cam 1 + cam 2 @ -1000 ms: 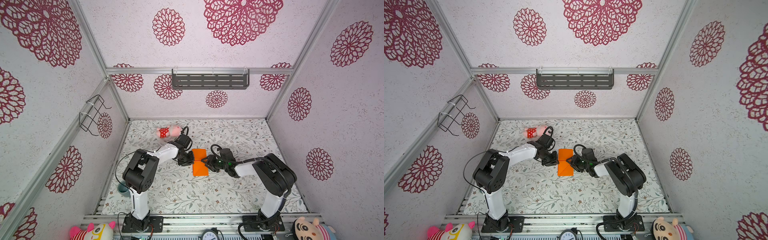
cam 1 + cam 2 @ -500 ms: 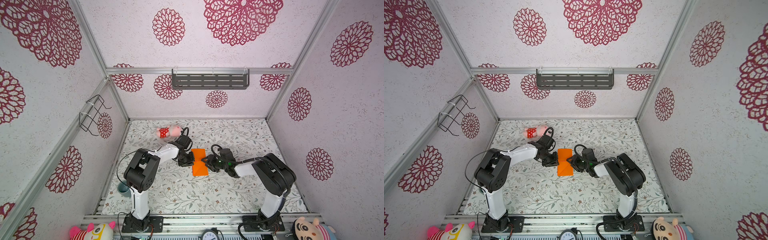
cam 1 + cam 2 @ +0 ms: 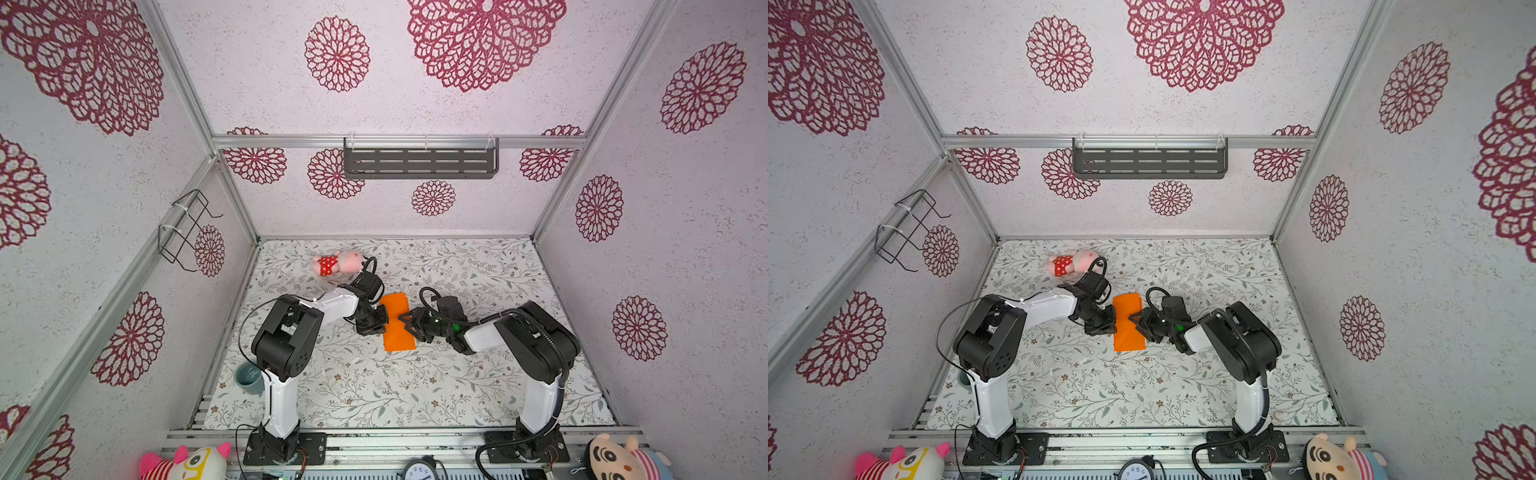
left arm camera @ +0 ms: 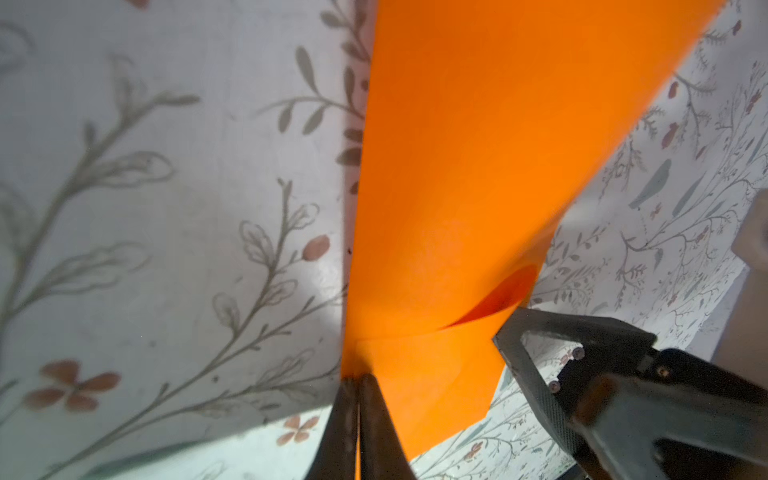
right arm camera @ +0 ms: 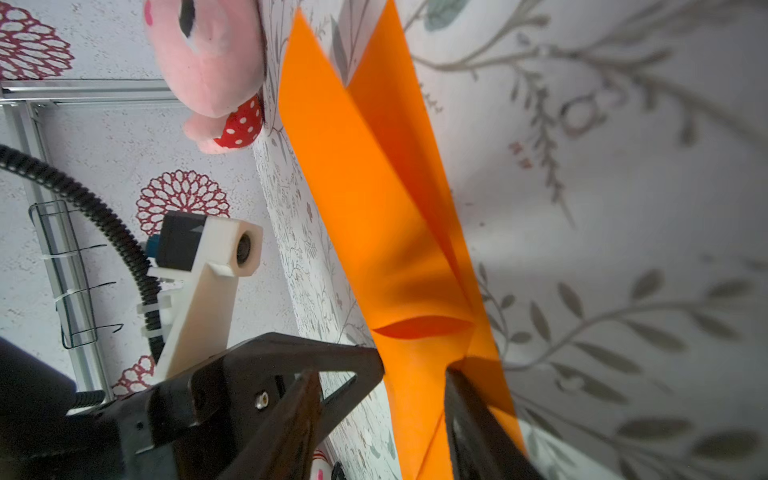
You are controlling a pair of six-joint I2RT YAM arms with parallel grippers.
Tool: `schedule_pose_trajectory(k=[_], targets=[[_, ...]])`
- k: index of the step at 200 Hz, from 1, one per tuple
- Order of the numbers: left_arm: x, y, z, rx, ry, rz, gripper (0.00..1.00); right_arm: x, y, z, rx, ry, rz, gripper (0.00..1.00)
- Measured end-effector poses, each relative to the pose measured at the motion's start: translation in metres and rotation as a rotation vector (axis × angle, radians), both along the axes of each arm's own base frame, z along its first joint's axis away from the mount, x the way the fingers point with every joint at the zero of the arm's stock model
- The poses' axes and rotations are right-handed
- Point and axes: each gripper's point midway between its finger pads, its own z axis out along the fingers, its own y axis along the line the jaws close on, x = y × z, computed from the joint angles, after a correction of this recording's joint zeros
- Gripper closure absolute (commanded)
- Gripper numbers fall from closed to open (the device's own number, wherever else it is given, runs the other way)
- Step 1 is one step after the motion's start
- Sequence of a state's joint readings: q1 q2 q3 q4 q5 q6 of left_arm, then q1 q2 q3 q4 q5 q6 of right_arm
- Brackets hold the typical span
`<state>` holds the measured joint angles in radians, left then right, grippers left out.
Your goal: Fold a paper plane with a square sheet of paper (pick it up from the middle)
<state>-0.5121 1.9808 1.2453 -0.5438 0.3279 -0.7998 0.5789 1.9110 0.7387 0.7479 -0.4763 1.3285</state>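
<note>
Paper (image 3: 398, 328), half-folded, on counter (image 3: 374, 386) near plush (image 3: 338, 262). Left jaws clenched on plush-side edge, anchoring it; right jaws spread at far edge, likely for creasing.

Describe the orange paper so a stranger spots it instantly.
Look at the floral-patterned tabletop. At its middle, between the left gripper and right gripper, lies a folded bright orange paper sheet. It alone is plain orange; the plush toy behind is pink.
</note>
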Motion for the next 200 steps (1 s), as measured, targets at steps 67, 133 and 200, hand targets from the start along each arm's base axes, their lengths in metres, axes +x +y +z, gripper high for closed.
schedule_pose_trajectory(k=[67,133,200], targets=[[0.001,0.000,0.002,-0.020,0.000,0.006,0.81,-0.001,-0.002,-0.001,-0.021,-0.010,0.009,0.49],[0.004,-0.005,0.030,-0.155,-0.059,0.020,0.56,-0.004,-0.011,0.008,-0.092,-0.060,0.028,0.48],[-0.002,-0.017,0.028,-0.262,-0.061,-0.023,0.68,-0.004,-0.011,0.010,-0.102,-0.080,0.039,0.48]])
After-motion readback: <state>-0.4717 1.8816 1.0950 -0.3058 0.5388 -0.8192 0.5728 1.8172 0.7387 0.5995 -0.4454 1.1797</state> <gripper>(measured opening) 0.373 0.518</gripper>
